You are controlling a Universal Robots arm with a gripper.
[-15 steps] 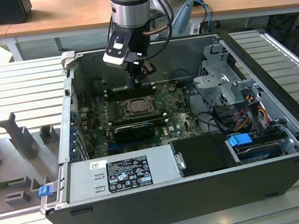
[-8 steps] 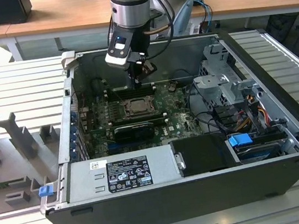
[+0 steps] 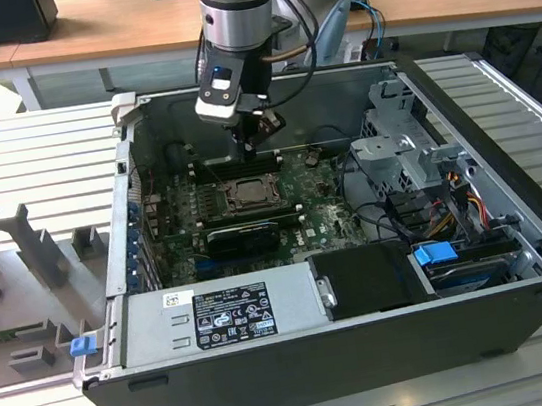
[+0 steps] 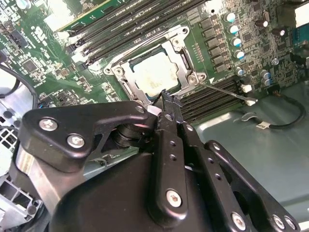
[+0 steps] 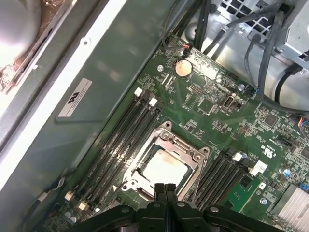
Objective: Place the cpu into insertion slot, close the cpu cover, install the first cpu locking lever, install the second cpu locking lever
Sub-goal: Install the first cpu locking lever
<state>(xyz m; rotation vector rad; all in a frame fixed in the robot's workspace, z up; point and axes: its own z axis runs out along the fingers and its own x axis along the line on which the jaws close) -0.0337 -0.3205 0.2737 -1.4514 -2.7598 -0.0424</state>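
Here, one cpu (image 5: 164, 170) lies flat in the one slot (image 3: 226, 204) near the middle of the board (image 5: 217, 111), silvery top up. One cover (image 5: 181, 145) lies down over it, and the chip shows through its window. One thin lever (image 4: 224, 92) runs from a corner of the cover out across a memory bank and ends by that bank's white clips. I cannot tell whether it is latched.

The one gripper (image 5: 166, 187) hangs above the board. Its two fingers are pressed together with no gap and nothing between them. The tips are in the air, clear of the cover.

Two memory banks (image 5: 113, 140) flank the slot on opposite sides, which leaves its other two sides freer. One coin cell (image 5: 182, 67) sits toward the board's edge, near a bundle of cables (image 5: 260, 43).

The board lies on the floor of an open case (image 3: 306, 380), and the walls stand up all round it. One power supply (image 3: 221, 316) fills the near edge. One drive cage (image 3: 399, 145) stands at the exterior view's right. Above the slot the room is open, and the arm (image 3: 235, 6) comes straight down through it.

The case rests on a ribbed grey metal table (image 3: 34, 166), with wooden desks (image 3: 125, 27) behind.
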